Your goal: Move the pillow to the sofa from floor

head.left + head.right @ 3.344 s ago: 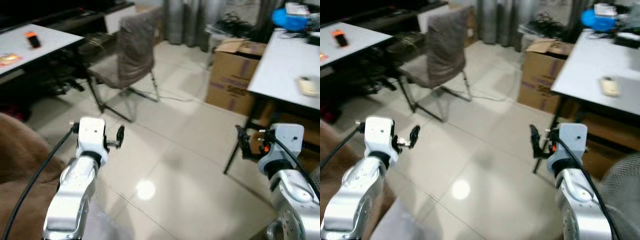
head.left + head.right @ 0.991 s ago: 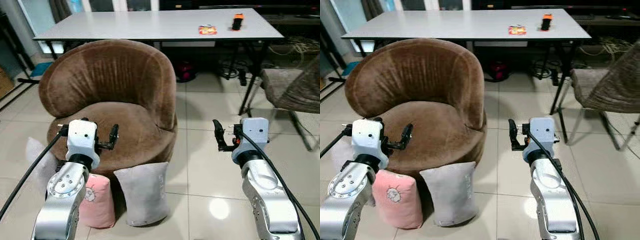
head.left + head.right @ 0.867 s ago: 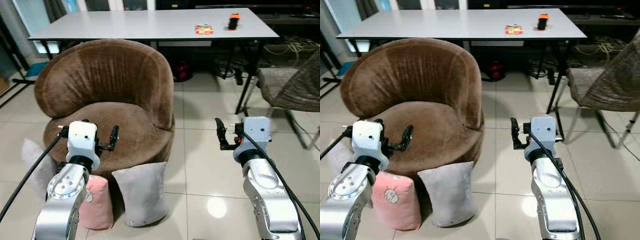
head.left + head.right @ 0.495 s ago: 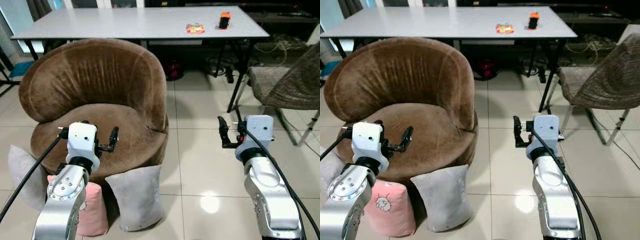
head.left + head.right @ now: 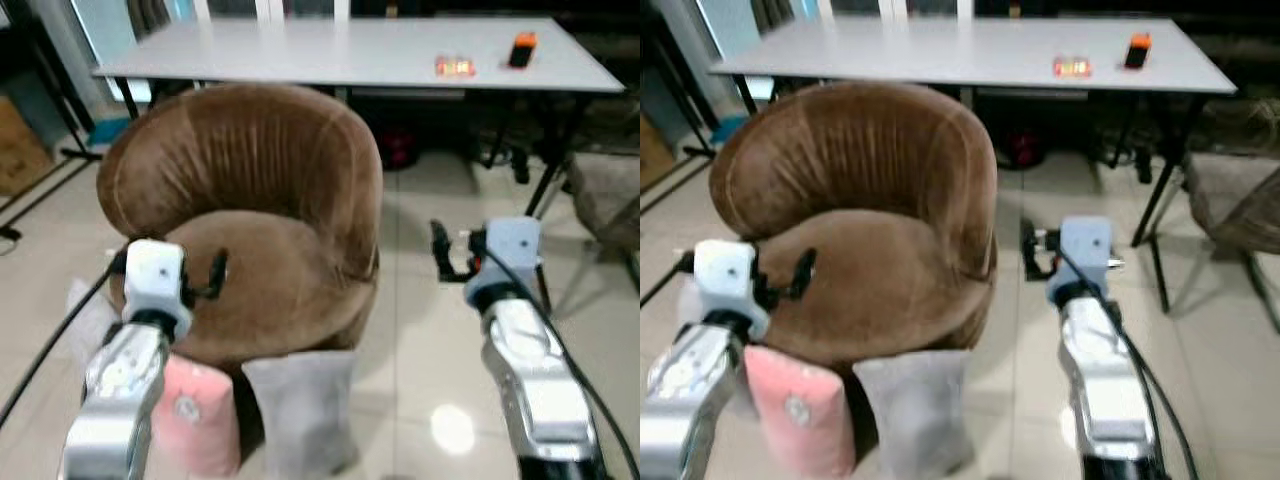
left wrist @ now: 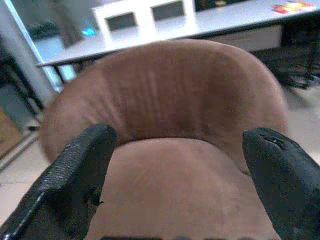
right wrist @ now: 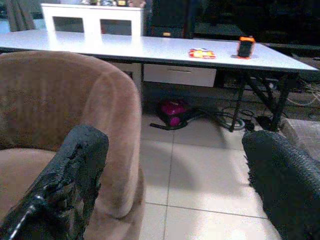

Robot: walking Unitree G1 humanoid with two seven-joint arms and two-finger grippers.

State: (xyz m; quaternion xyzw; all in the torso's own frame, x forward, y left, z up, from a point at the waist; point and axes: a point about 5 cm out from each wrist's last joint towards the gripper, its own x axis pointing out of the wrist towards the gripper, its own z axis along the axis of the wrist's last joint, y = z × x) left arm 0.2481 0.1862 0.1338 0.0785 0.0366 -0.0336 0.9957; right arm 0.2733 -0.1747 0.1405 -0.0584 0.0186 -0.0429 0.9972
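Note:
A brown round armchair (image 5: 250, 210) stands in front of me on the tiled floor. Against its front base lean a grey pillow (image 5: 300, 405) and a pink pillow (image 5: 195, 415), and a pale pillow (image 5: 88, 315) lies at its left side. My left gripper (image 5: 175, 268) is held up open over the front of the seat, above the pink pillow, with nothing in it. In the left wrist view the seat and backrest (image 6: 175, 115) lie between its fingers. My right gripper (image 5: 480, 250) is open and empty, beside the armchair's right side over bare floor.
A long white table (image 5: 330, 55) stands behind the armchair, with an orange object (image 5: 522, 48) and a small packet (image 5: 453, 67) on it. Its dark legs (image 5: 548, 170) and a grey chair (image 5: 605, 195) are at the right. A red item (image 7: 172, 111) lies under the table.
The camera has turned, so the armchair and pillows sit further right in the picture, which is now blurred. Both grippers stay open and empty at about the same height.

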